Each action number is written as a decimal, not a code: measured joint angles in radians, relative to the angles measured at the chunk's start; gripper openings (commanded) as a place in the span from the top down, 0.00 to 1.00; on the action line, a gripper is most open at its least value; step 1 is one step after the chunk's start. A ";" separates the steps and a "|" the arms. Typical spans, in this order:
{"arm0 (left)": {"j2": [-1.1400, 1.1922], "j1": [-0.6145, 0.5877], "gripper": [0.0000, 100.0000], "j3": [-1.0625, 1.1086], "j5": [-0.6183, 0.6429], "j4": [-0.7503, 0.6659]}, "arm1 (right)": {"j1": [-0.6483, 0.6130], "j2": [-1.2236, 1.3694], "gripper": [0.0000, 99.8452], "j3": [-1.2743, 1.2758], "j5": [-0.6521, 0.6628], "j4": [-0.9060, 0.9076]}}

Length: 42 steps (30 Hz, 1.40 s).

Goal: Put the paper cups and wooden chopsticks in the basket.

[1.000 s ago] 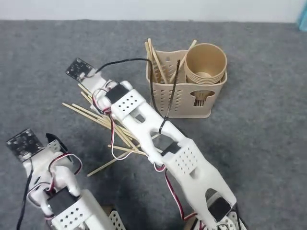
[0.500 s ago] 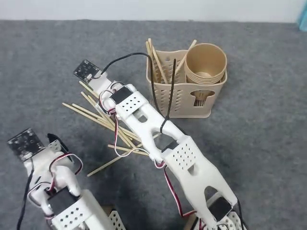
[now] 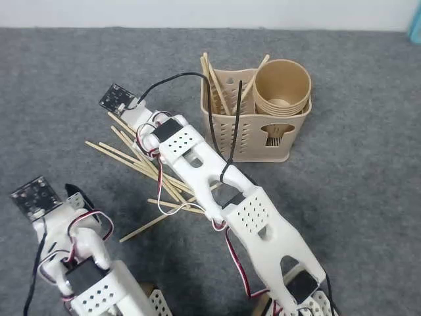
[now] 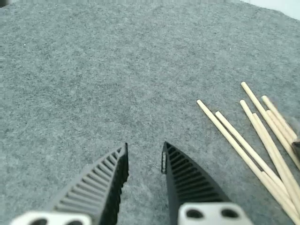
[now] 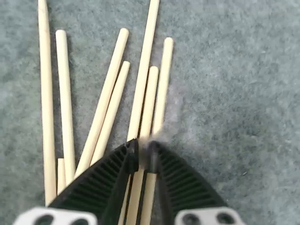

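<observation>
Over by the loose pile of pale wooden chopsticks (image 5: 144,70) beside the beige slotted plastic basket (image 3: 256,148), could easily snag neighbouring sticks or slip off the one pinched in the closed black right gripper (image 5: 144,149), with the black left gripper (image 4: 145,146) idling open.

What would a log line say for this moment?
right claw: shut on loose chopsticks | left claw: open, over carpet | basket: cups, upright chopsticks inside

Grey carpet (image 3: 368,197) bears the basket (image 3: 248,139); chopsticks (image 5: 143,70) (scattered) too.

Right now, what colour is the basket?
The basket is pale beige; the high view shows it best.
</observation>
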 measured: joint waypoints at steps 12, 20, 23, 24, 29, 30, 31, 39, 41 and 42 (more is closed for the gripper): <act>0.000 0.000 0.88 0.000 0.000 0.000 | 0.000 0.000 0.88 0.000 0.074 0.075; 0.000 0.002 0.88 0.000 0.000 0.000 | 0.003 -0.002 1.00 -0.017 0.106 0.138; 0.000 0.002 0.88 0.000 0.000 0.000 | 0.005 -0.002 0.99 -0.025 0.153 0.160; 0.000 0.002 0.88 0.000 0.000 0.000 | 0.005 -0.002 0.99 -0.028 0.160 0.164; 0.000 0.002 0.88 0.000 0.000 0.000 | -0.002 0.000 0.99 -0.074 0.166 0.258; 0.000 0.002 0.88 0.000 0.000 0.000 | -0.003 0.000 0.99 -0.091 0.167 0.282; 0.000 0.002 0.88 0.000 0.000 0.000 | -0.006 0.000 0.99 -0.109 0.169 0.307; 0.000 0.002 0.88 0.000 0.000 0.000 | -0.009 0.000 0.99 -0.258 0.169 0.470; 0.000 0.002 0.88 0.000 0.000 0.000 | -0.009 0.000 0.99 -0.275 0.169 0.496; 0.000 0.002 0.88 0.000 0.000 0.000 | -0.009 0.000 0.99 -0.279 0.169 0.508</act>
